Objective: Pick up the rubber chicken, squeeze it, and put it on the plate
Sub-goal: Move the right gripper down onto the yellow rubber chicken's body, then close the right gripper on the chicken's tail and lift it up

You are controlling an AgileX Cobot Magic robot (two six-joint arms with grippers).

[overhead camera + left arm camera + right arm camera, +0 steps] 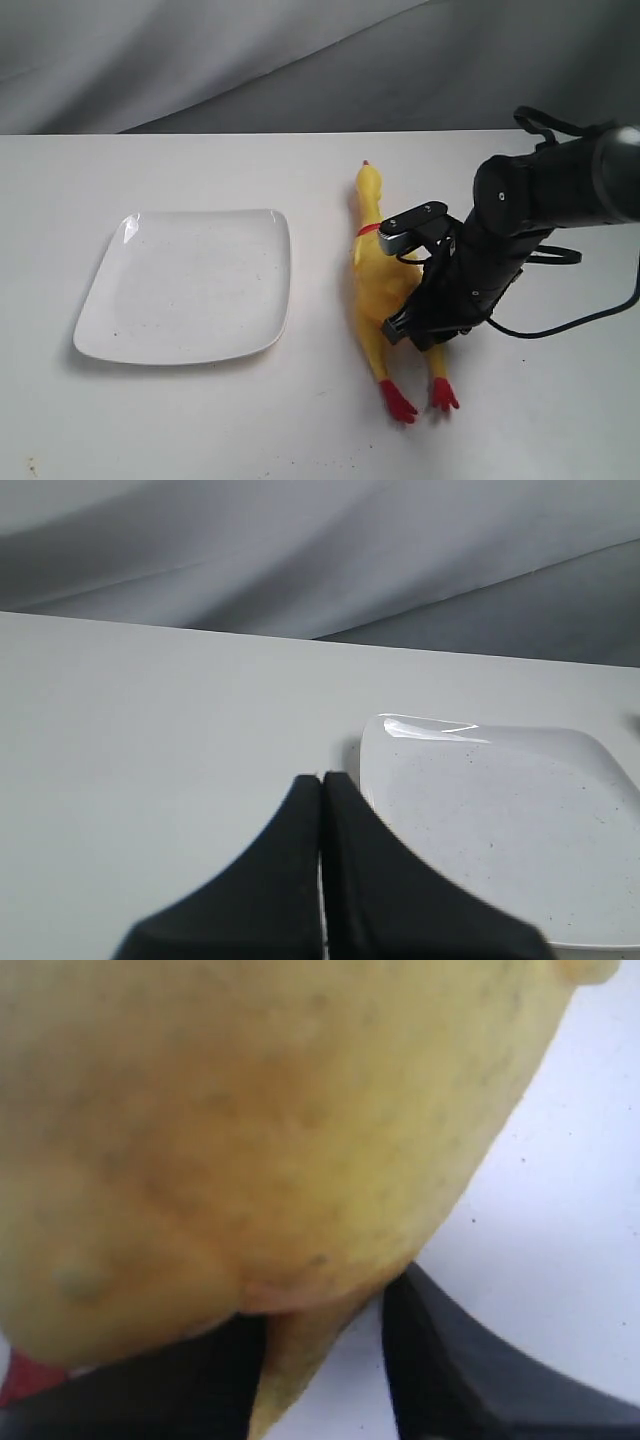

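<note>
The rubber chicken (378, 285) lies on the white table just right of the plate (185, 285), head toward the far side, red feet toward the near edge. My right gripper (405, 325) is down at the right side of its plump body. In the right wrist view the yellow body (250, 1130) fills the frame, and the gripper (325, 1295) has its two dark fingers close together with a narrow fold of yellow rubber between them. In the left wrist view my left gripper (322, 777) is shut with nothing in it, held high above the table.
The right arm and its black cable (560, 325) occupy the table right of the chicken. A grey cloth backdrop (300, 60) hangs behind the table's far edge. The left arm does not show in the exterior view.
</note>
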